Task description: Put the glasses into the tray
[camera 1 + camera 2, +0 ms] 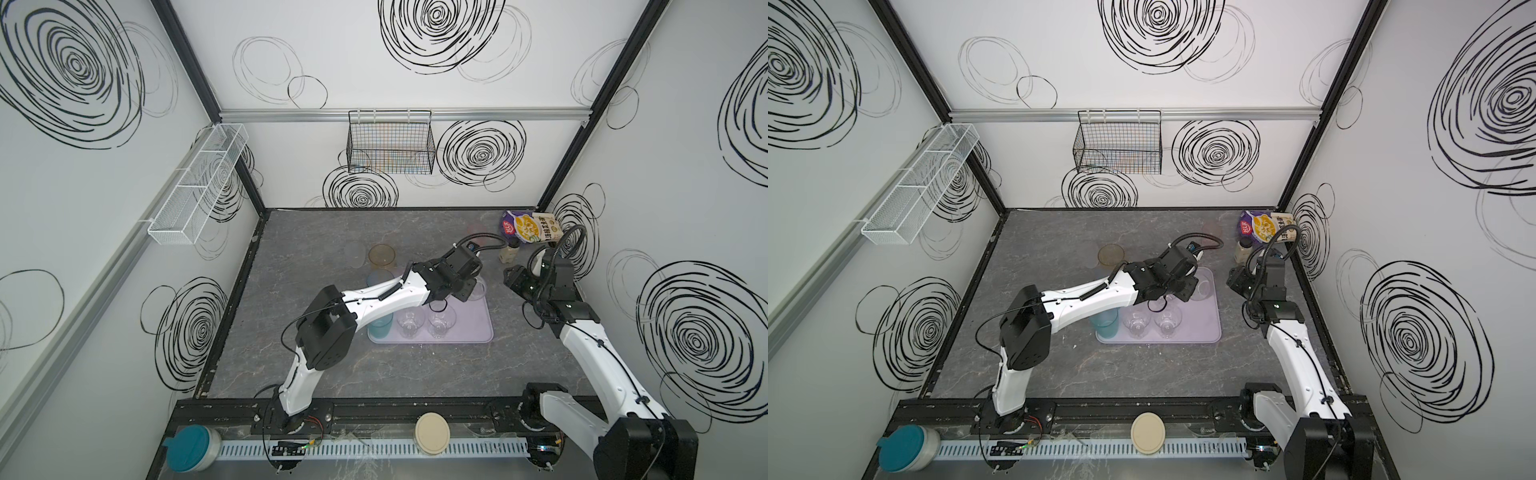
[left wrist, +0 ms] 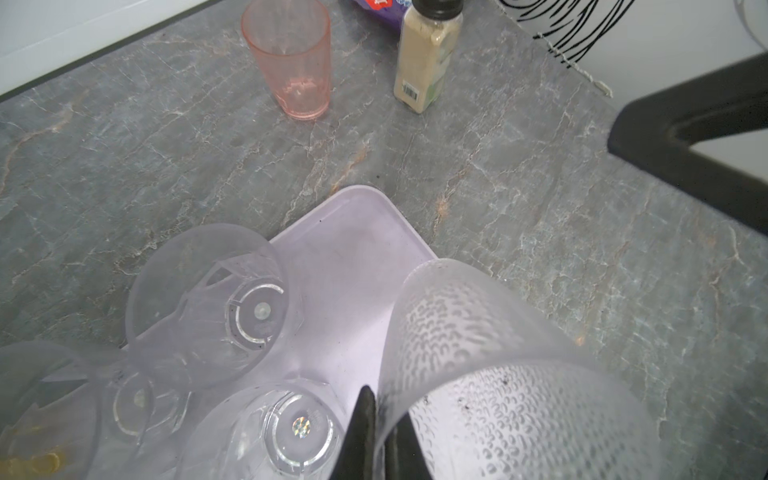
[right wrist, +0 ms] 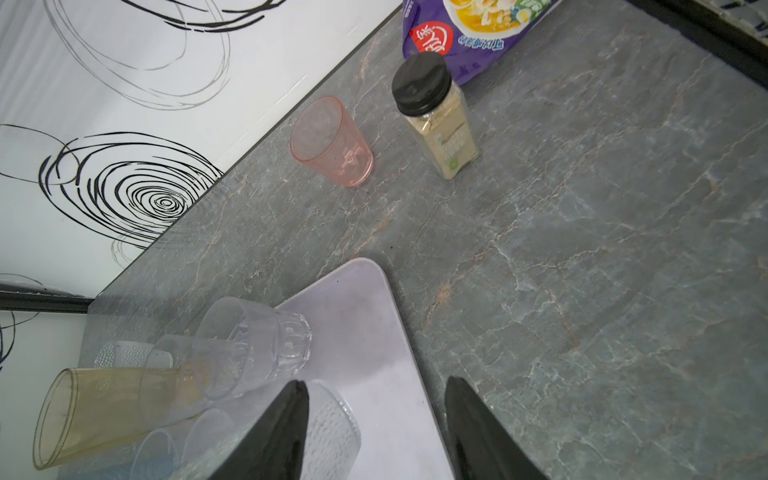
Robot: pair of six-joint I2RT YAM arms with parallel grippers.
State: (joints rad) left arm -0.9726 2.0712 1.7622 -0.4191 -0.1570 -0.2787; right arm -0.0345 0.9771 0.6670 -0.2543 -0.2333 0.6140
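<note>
Clamped jaws of the left gripper (image 2: 376,432) pinch the wall of a frosted glass (image 2: 498,374), which hangs tipped below them, long axis well off upright, over the bare far corner of the tray (image 2: 353,232); setting it down upright means righting it first. Parted and empty, the right gripper (image 3: 376,432) hovers at the tray's edge, nearer the pink glass (image 3: 332,141) on the table (image 3: 582,249) beyond.

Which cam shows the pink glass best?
Right wrist: the pink glass shows whole, upright on the table, off the tray. Left wrist clips its rim at the frame edge. In both top views it is only a faint pink smudge.
</note>
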